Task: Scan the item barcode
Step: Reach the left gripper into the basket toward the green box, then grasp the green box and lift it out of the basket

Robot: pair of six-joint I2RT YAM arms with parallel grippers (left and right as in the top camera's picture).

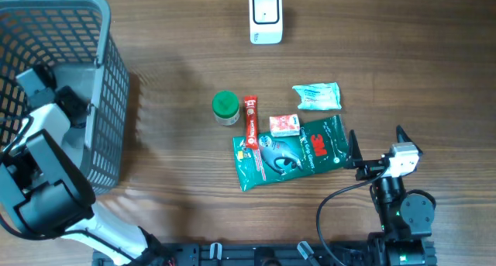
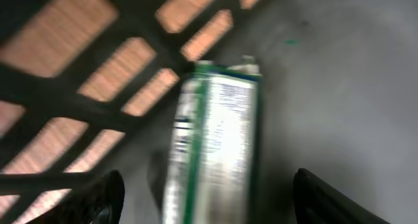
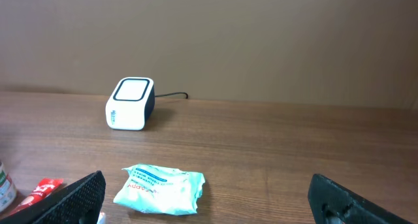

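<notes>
Only through the left wrist camera are we seeing a blurred green-and-white carton (image 2: 212, 145) lying on the floor of the basket (image 2: 339, 87), between the fingers of the left gripper (image 2: 208, 201), which are standing wide and not touching it. Overhead, the arm is hiding that carton, while the scanner (image 1: 265, 16) is showing well apart. The right gripper (image 3: 209, 208) is hovering wide open near a wipes packet (image 3: 160, 188), holding nothing
</notes>
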